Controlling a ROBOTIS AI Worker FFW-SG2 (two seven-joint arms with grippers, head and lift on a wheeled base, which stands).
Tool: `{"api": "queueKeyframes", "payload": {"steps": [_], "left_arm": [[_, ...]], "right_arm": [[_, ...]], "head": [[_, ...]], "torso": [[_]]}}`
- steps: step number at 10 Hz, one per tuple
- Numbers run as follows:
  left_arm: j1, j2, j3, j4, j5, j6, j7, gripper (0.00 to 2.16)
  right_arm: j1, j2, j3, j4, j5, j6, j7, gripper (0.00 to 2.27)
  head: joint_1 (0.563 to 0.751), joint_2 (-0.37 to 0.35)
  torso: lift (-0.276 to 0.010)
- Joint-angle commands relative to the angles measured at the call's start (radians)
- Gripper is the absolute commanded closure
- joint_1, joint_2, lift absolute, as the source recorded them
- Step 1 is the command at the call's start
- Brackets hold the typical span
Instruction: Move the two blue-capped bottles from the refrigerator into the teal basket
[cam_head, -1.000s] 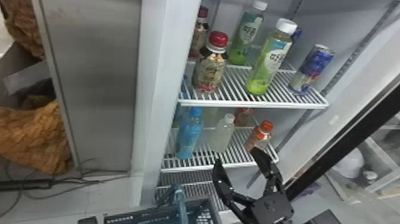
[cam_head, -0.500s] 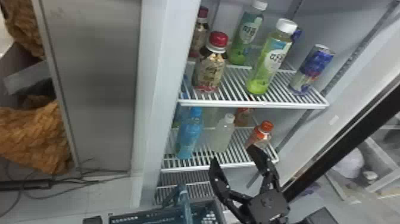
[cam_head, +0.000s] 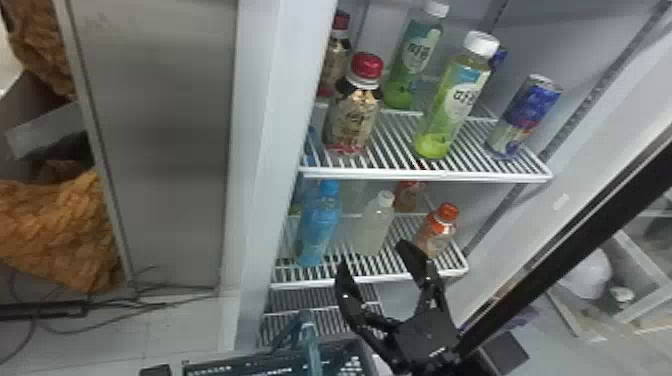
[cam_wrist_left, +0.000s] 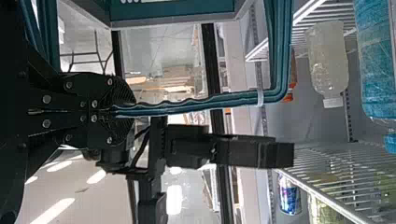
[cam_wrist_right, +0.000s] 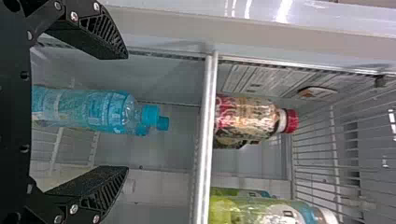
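The right end effector (cam_head: 373, 255) has moved left, nearer 1 blue-capped bottle (cam_head: 318, 230).

Head looks down, wrists inward from nearer, all seemingly sharing the refrigerator shelves (cam_head: 425, 174).

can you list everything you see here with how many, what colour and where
blue-capped bottles: at least two, blue, lower shelf, left side
cloudy bottle: at least one, pale with white cap, lower shelf, middle
orange-capped bottle: one, orange, lower shelf, right front
red-capped bottles: two, brown and gold, upper shelf, left
green bottles: two, green with white caps, upper shelf, middle
can: at least one, blue and silver, upper shelf, right
wire shelves: at least three, white, inside the fridge
fridge: one, whitish
basket: one, teal, in front of the fridge
cloth: orange-brown, far left
cables: several, dark, floor at left
left gripper: one, black, shut near the basket handle
right gripper: one, black, open before the lower shelf
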Motion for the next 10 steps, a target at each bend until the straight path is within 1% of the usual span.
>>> {"api": "queueKeyframes", "payload": {"steps": [1, 3, 10], "left_arm": [[0.0, 0.0, -0.001, 0.0, 0.0, 0.0, 0.0, 1.13], [0.0, 0.0, 0.001, 0.0, 0.0, 0.0, 0.0, 1.13], [0.0, 0.002, 0.001, 0.0, -0.001, 0.0, 0.0, 1.13]], "right_arm": [[-0.041, 0.0, 0.005, 0.049, 0.005, 0.0, -0.001, 0.17], [-0.105, 0.006, 0.008, 0.116, 0.003, -0.007, -0.001, 0.18], [-0.301, 0.003, 0.071, 0.334, 0.0, -0.012, -0.003, 0.17]], "head": [[0.695, -0.35], [0.695, -0.35], [0.695, -0.35]], "torso": [[-0.158], [-0.158], [-0.158]]}}
